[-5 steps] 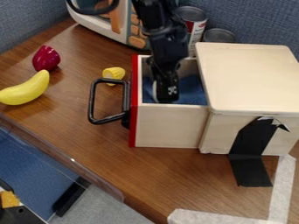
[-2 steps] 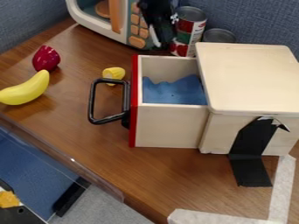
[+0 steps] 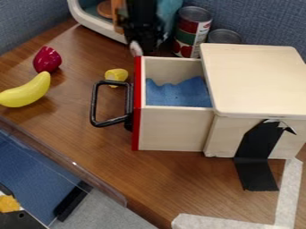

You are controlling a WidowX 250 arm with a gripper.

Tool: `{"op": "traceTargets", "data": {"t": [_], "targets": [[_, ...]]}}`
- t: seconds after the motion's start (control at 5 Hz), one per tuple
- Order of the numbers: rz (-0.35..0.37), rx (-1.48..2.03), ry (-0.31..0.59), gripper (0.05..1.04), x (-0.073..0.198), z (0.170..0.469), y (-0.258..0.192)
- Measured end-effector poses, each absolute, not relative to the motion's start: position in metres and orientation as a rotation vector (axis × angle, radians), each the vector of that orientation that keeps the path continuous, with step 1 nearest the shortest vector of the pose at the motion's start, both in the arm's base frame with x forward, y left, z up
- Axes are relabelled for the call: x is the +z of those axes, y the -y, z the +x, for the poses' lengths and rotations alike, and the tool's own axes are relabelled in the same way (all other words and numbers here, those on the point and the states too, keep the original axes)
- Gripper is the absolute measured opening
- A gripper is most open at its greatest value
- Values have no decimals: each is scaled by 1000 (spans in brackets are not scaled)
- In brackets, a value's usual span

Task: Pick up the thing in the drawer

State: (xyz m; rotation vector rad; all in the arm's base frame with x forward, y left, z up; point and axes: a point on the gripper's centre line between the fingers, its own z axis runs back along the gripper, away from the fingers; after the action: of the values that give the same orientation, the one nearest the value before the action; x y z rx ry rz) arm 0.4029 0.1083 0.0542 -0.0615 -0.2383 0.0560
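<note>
The black gripper (image 3: 143, 48) hangs just behind the back left corner of the open drawer (image 3: 173, 129), in front of the toy microwave. A small pale pinkish thing (image 3: 136, 48) shows at its lower left, close above the drawer's red front; I cannot tell whether it is held or part of the gripper. The drawer has a black handle (image 3: 94, 103) and is pulled out to the left of its wooden box (image 3: 254, 80). Blue cloth (image 3: 178, 94) lies inside the drawer.
A yellow banana (image 3: 27, 91) and a dark red toy (image 3: 47, 60) lie at the left. A small yellow piece (image 3: 116, 74) is behind the handle. Two cans (image 3: 192, 31) stand behind the box, beside the microwave (image 3: 99, 24).
The gripper has risen out of the drawer toward the back, then shifted left. The pale thing has moved along with it. Drawer and box have stayed put.
</note>
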Motion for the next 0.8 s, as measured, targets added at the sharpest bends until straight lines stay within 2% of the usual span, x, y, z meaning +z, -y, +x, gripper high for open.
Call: {"op": "traceTargets", "data": {"t": [0.2, 0.4, 0.6, 0.8], "targets": [[18, 242, 152, 500, 29, 392, -129], [87, 314, 117, 579, 21, 384, -146], [112, 334, 113, 878, 21, 382, -150], [64, 346, 118, 1009, 20, 377, -150]]}}
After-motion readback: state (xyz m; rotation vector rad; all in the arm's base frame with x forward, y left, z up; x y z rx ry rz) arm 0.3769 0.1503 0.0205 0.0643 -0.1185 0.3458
